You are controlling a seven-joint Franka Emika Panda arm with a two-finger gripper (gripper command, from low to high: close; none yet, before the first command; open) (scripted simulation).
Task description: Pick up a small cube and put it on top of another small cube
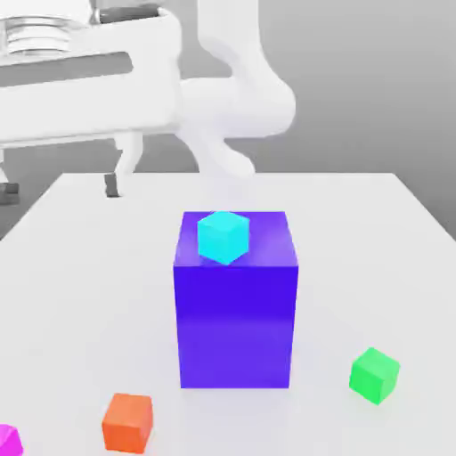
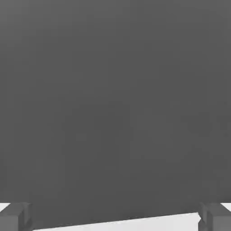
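Right now the white robot arm (image 1: 233,98) hangs over the far side of the flat white table (image 1: 356,240), with its gripper (image 1: 58,187) up at about ten o'clock from the middle of the exterior view, fingers spread wide and holding nothing. At the centre stands a tall glossy blue block (image 1: 236,321), and a small cyan cube (image 1: 222,237) sits on its top face. A small green cube (image 1: 374,375) rests on the table at about four o'clock from the block, well apart from it. A small orange cube (image 1: 127,423) lies at about seven o'clock, and a small magenta cube (image 1: 7,440) sits farther out the same way, cut off by the frame's edge.
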